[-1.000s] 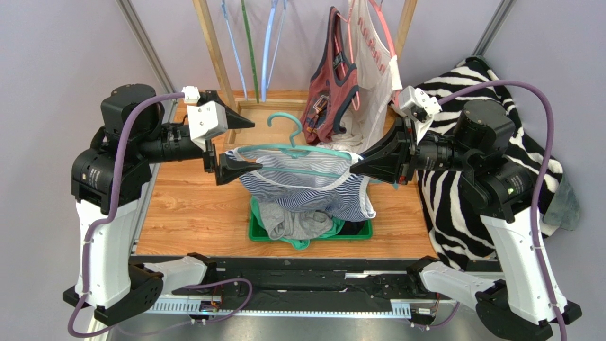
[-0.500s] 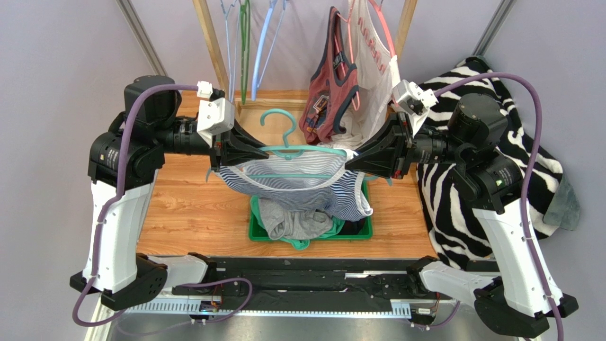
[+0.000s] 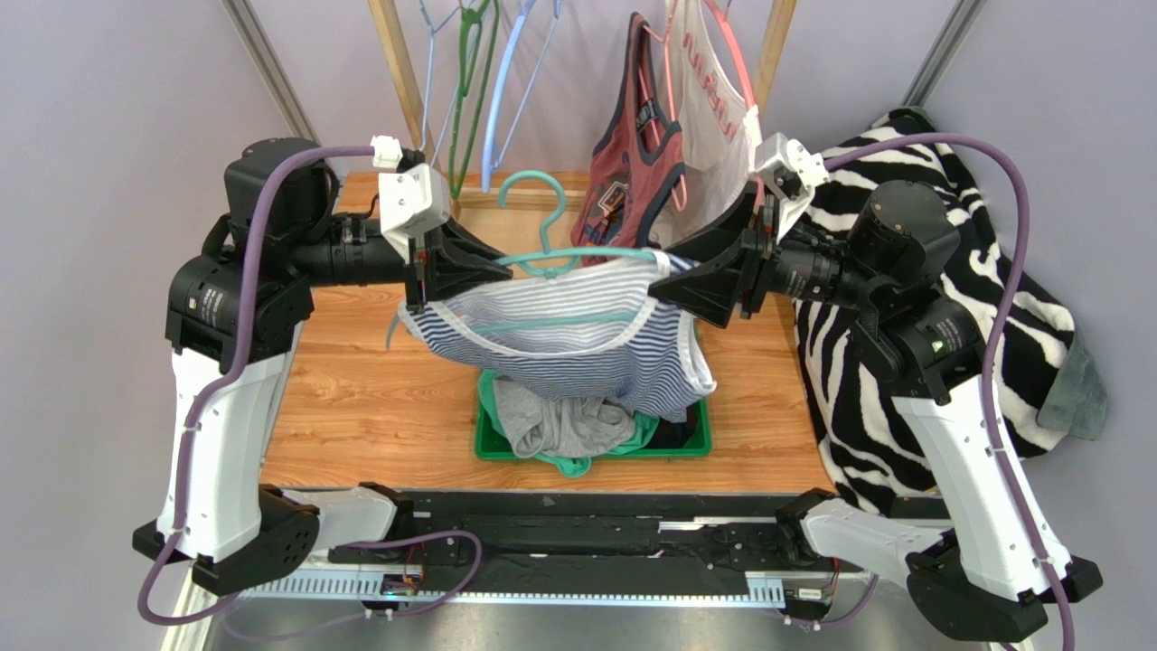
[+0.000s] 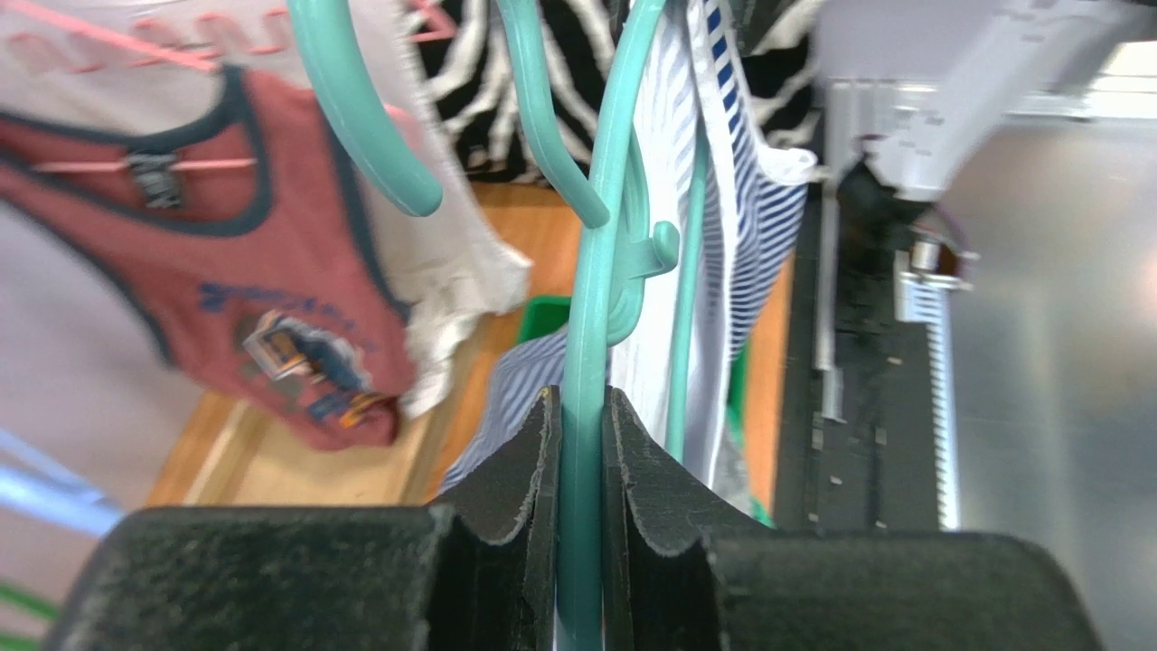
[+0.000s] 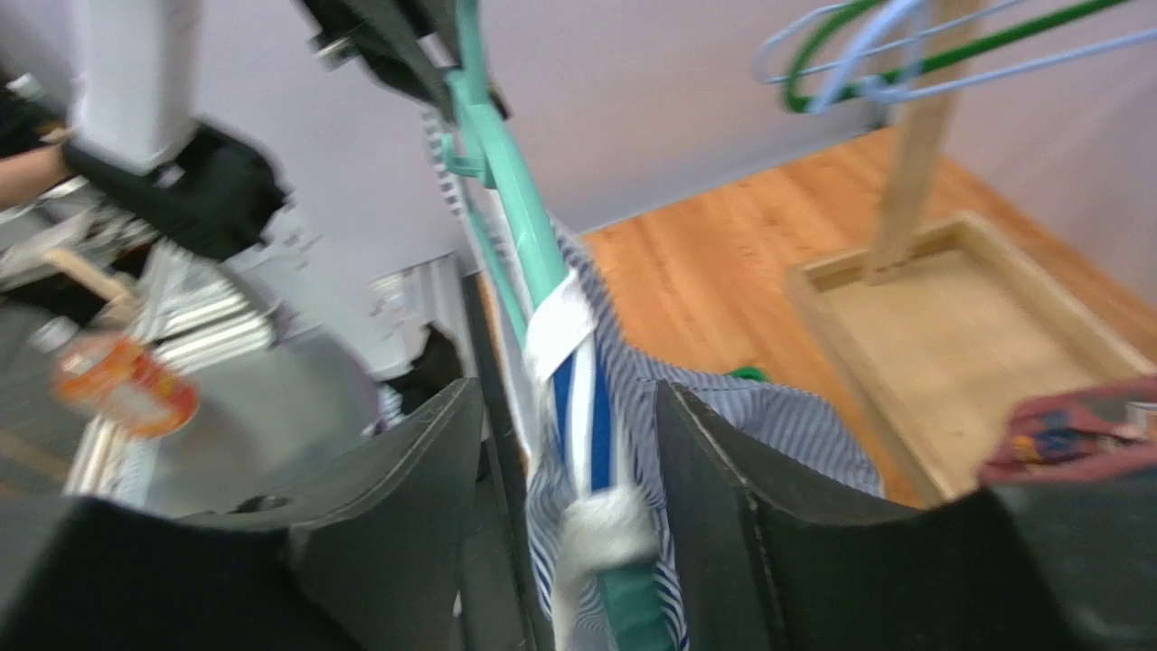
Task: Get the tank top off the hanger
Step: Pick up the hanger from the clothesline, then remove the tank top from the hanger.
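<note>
At the left of the top view, my left gripper is clamped shut on the hanger. The wrist view shows both pads pressed against its teal arm. Mid-frame, the tank top hangs draped on the hanger, above the bin. On the right, my right gripper stands about half open around the tank top's shoulder and the hanger's end. The view there is blurred, but neither finger seems to touch them.
</note>
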`<action>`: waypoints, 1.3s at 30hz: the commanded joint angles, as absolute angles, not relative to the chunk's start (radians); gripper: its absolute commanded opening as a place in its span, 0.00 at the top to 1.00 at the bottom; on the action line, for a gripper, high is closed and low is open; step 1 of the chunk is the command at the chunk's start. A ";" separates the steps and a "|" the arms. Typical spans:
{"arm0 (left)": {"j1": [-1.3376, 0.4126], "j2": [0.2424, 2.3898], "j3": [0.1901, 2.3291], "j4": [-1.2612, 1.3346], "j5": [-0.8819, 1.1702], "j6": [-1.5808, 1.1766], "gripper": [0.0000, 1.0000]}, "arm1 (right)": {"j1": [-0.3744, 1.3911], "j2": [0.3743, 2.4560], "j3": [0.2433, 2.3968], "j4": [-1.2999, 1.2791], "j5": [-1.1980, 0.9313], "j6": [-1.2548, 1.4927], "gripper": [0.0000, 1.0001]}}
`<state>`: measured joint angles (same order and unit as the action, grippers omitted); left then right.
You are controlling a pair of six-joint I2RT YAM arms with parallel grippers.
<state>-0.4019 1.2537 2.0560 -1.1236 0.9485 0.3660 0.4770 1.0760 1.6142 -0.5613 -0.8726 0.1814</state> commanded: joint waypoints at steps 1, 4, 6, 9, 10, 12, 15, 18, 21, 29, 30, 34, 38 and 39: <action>-0.400 1.244 2.083 -0.994 0.700 0.302 1.00 | 0.482 1.008 1.553 -0.417 -0.502 0.198 0.40; -0.400 1.247 2.108 -0.988 0.638 0.310 1.00 | 0.482 0.950 1.508 -0.367 -0.333 0.202 0.38; -0.400 1.244 2.109 -0.988 0.618 0.316 1.00 | 0.483 0.920 1.483 -0.377 -0.282 0.193 0.36; -0.400 1.238 2.100 -0.999 0.601 0.333 1.00 | 0.483 0.884 1.448 -0.394 -0.282 0.198 0.37; -0.400 1.236 2.100 -0.999 0.607 0.336 1.00 | 0.483 0.874 1.436 -0.391 -0.299 0.205 0.38; -0.400 1.233 2.098 -1.003 0.617 0.336 1.00 | 0.483 0.859 1.388 -0.368 -0.373 0.244 0.39; -0.400 1.233 2.105 -1.012 0.646 0.334 1.00 | 0.483 0.868 1.347 -0.331 -0.416 0.296 0.40; -0.400 1.232 2.108 -1.017 0.653 0.336 1.00 | 0.483 0.897 1.332 -0.284 -0.443 0.333 0.42; -0.400 1.229 2.106 -1.020 0.658 0.341 1.00 | 0.494 0.931 1.324 -0.233 -0.457 0.371 0.44; -0.400 1.221 2.092 -1.031 0.672 0.350 1.00 | 0.540 1.020 1.373 -0.196 -0.448 0.391 0.53; -0.402 1.221 2.091 -1.032 0.676 0.350 1.00 | 0.543 1.025 1.377 -0.196 -0.448 0.393 0.57; -0.400 1.210 2.079 -1.034 0.676 0.351 1.00 | 0.566 1.046 1.394 -0.193 -0.440 0.393 0.70; -0.400 1.203 2.069 -1.037 0.676 0.356 1.00 | 0.587 1.061 1.413 -0.193 -0.437 0.390 0.88; -0.400 1.201 2.069 -1.037 0.673 0.357 1.00 | 0.591 1.065 1.416 -0.195 -0.434 0.391 0.93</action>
<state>-0.3977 1.2186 2.0689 -1.0676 0.6403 0.3462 0.5587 1.0546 1.3602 -0.2604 -0.4160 0.3775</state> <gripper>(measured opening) 0.178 0.148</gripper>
